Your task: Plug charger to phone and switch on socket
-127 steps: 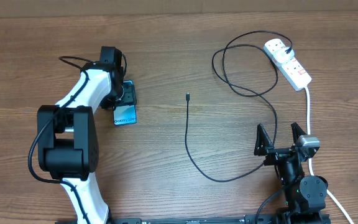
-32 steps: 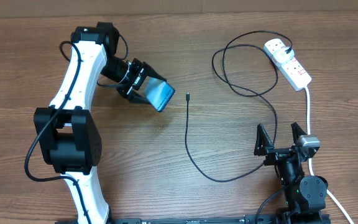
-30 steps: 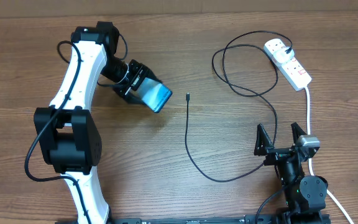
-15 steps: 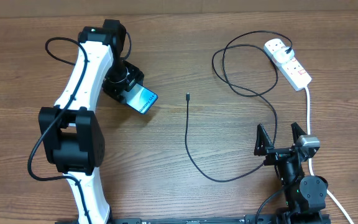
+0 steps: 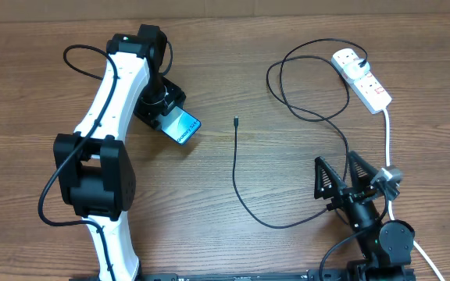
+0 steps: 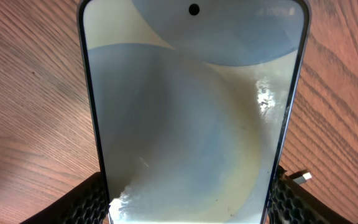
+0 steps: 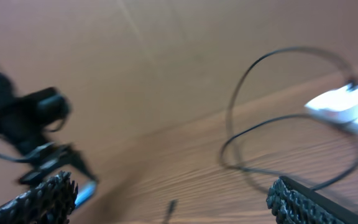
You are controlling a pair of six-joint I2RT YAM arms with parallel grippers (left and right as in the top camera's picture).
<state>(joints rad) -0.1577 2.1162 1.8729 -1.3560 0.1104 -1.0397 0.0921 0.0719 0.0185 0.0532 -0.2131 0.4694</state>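
Since one second ago the left arm (image 5: pixel 119 86) has drawn back toward the far left side of the table (image 5: pixel 209 242). It has taken the phone (image 5: pixel 181 126) away from the cable end, which it had almost reached. The right arm (image 5: pixel 381 234) has also turned its wrist a little, so its fingers now point more to the far left.

From where I stand, the table is plain brown wood. The left arm is white and black and reaches over the far left part. The left gripper (image 5: pixel 165 109) is closed on the phone and holds it by its long edges. In the left wrist view the black ribbed pads (image 6: pixel 91 202) press on both sides of the light blue screen. The phone points toward the middle of the table. I cannot tell if its free end touches the wood.

The right arm stays low at the near right edge. The right gripper (image 5: pixel 342 173) has its fingers spread wide and nothing is between them.

The socket (image 5: pixel 362 78) lies at the far right, and its white cord (image 5: pixel 387 140) runs toward the near edge. The charger (image 5: pixel 236 172) makes loops beside the socket and then curves to the centre. Its connector (image 5: pixel 235 122) lies flat, a little apart from the phone, to its right.
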